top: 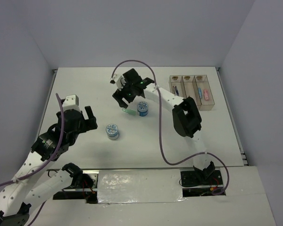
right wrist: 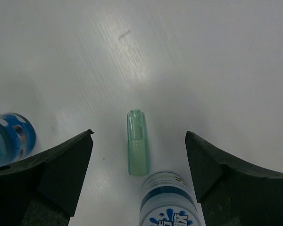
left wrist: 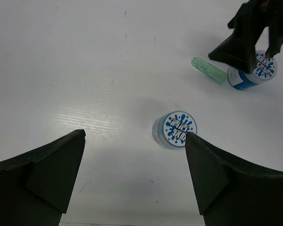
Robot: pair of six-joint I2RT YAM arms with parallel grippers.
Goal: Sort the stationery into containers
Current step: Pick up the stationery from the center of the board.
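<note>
The right gripper has its jaws spread wide and empty. They straddle the flat, pale green translucent oblong clip, which lies on the white desk with a long side facing each finger. The jaws have not yet touched it.

Just past the near end of the clip, touching it or almost so, stands a round blue-and-white patterned tub. A second tub of the same kind stands well apart, in front of the left gripper. That one hangs above the desk with its jaws fully apart and nothing in them.

The step in hand looks to be the pick of the green clip. To do it well:
- Keep the fingers square to the clip's long sides.
- Come straight down until the tips nearly meet the desk, because the clip is thin and flat.
- Centre the close towards the far end, away from the tub, so the right finger does not nudge the tub.
- Lift only once the grip is firm.

The clear plastic three-compartment tray sits at the far right. A pink clip seems to lie in its rightmost compartment, so the green one likely belongs there.
</note>
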